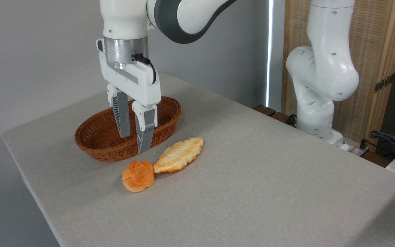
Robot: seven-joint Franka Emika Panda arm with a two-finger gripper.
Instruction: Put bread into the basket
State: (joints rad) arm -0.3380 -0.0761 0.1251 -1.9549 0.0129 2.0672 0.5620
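The bread (138, 175), a small round orange-golden bun with a knotted top, lies on the grey table in front of the basket. The oval brown wicker basket (98, 137) sits behind it, with nothing visible inside. My gripper (134, 144) hangs above the basket's front rim, up and slightly behind the bun, not touching it. Its two grey fingers (145, 133) stand apart with nothing between them, so it is open.
A longer flat pale leaf-shaped loaf (179, 155) lies right of the bun, its tip touching it. The arm's white base (317, 82) stands at the table's far right edge. The table's left edge (15, 161) runs close to the basket.
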